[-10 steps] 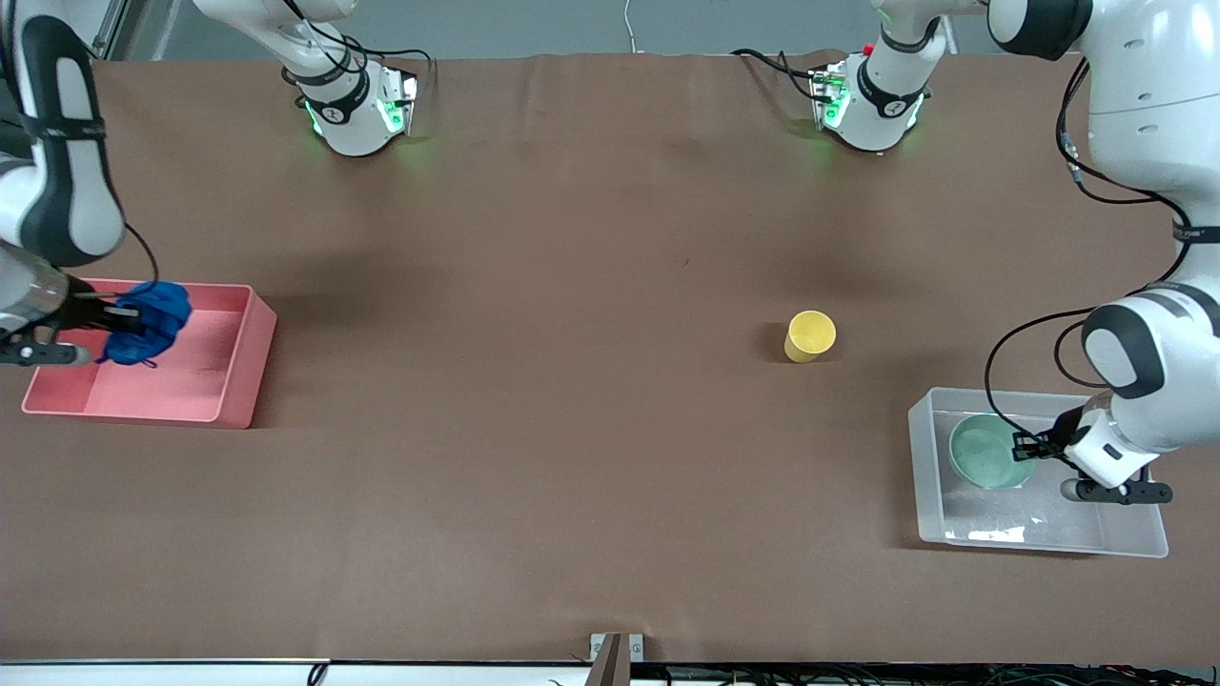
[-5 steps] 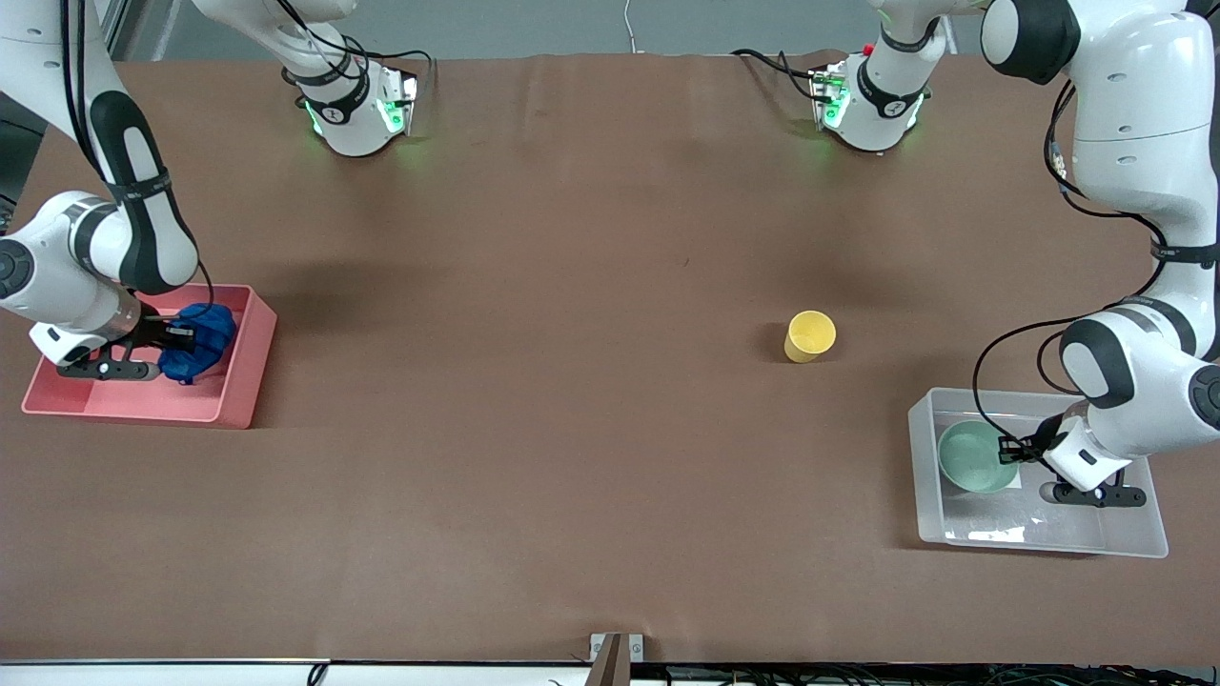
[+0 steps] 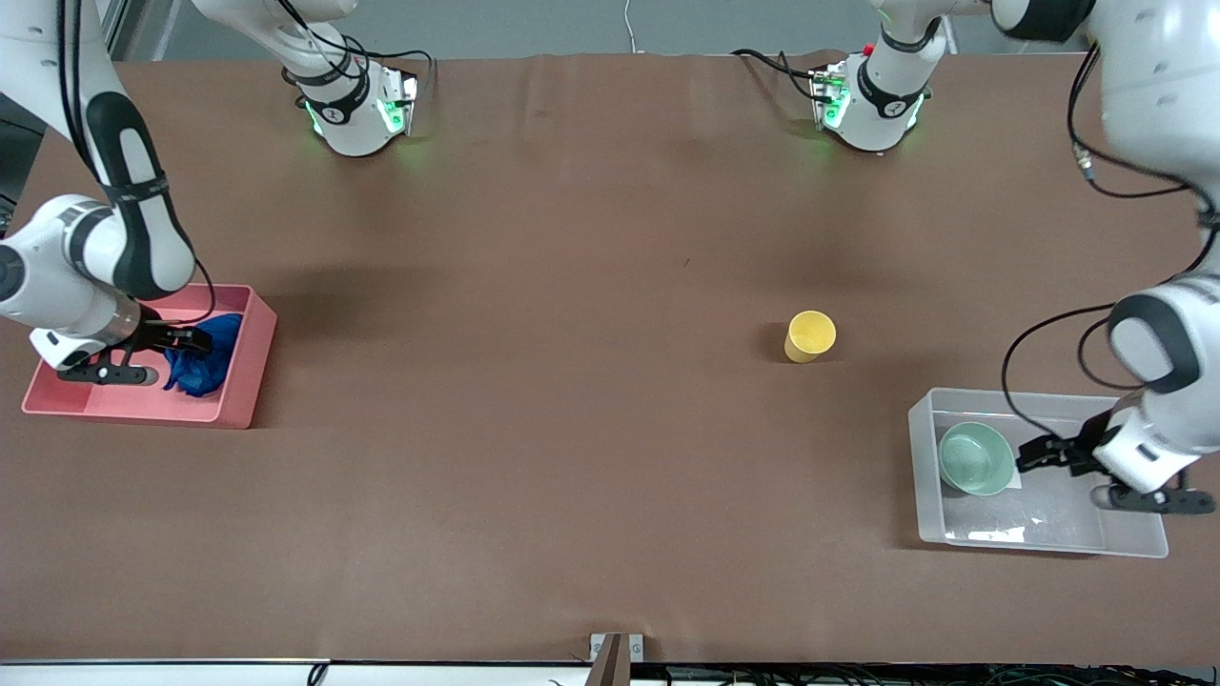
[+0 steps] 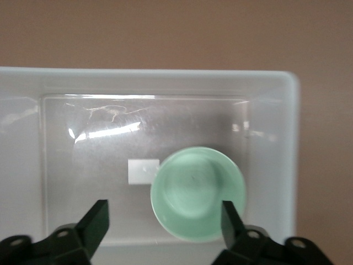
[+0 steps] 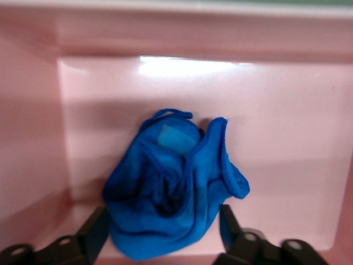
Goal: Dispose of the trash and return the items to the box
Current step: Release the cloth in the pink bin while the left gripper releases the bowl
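Note:
The blue trash wad (image 3: 202, 354) lies in the pink bin (image 3: 124, 408) at the right arm's end of the table. My right gripper (image 3: 191, 340) is open just above it; in the right wrist view the wad (image 5: 171, 187) sits loose between the spread fingers of that gripper (image 5: 162, 215). The mint-green bowl (image 3: 976, 458) rests in the clear box (image 3: 1048, 545) at the left arm's end. My left gripper (image 3: 1034, 453) is open and empty above the box. The left wrist view shows the bowl (image 4: 197, 190) next to the box's white label (image 4: 142, 171). The yellow cup (image 3: 810, 335) stands upright on the table.
The two arm bases (image 3: 357, 105) (image 3: 867, 105) stand along the table edge farthest from the front camera. The brown table (image 3: 572, 429) stretches between the pink bin and the box. The left gripper is above the box, and the pink bin's walls (image 5: 276, 110) surround the right gripper.
My right gripper opened and the blue wad dropped into the pink bin. My left gripper let go of the bowl in the box and drew back toward the left arm's end.

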`<state>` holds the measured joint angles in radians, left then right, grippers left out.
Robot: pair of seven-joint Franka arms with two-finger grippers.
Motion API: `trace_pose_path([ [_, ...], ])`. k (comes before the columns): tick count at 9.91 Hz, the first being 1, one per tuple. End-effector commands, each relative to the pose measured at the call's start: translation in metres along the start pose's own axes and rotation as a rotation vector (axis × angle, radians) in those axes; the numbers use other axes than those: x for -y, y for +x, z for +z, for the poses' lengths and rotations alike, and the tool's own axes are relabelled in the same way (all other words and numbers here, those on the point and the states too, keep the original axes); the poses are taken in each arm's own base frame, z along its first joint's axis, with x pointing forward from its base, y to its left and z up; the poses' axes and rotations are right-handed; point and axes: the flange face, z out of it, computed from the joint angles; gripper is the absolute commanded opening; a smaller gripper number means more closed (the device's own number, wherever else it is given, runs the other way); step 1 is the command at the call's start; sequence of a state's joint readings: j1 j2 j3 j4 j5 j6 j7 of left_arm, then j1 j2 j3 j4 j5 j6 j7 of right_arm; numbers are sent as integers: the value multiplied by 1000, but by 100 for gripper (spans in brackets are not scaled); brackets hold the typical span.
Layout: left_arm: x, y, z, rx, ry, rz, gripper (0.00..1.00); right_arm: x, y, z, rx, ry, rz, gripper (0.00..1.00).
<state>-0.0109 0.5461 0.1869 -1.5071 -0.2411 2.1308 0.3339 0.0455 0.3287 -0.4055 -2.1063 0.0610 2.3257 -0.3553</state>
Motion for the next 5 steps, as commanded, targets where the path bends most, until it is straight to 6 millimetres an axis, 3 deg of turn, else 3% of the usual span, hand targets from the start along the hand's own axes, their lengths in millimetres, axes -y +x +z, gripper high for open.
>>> trace_pose_path([
  [1, -51, -39, -47, 76, 16, 20, 100, -2, -1, -104, -40, 72, 89, 100],
  [3, -107, -85, -60, 113, 30, 6, 100, 31, 8, -184, -58, 109, 173, 100],
  [5, -164, -124, -37, 166, 21, 10, 100, 89, 9, -257, -46, 121, 251, 100],
])
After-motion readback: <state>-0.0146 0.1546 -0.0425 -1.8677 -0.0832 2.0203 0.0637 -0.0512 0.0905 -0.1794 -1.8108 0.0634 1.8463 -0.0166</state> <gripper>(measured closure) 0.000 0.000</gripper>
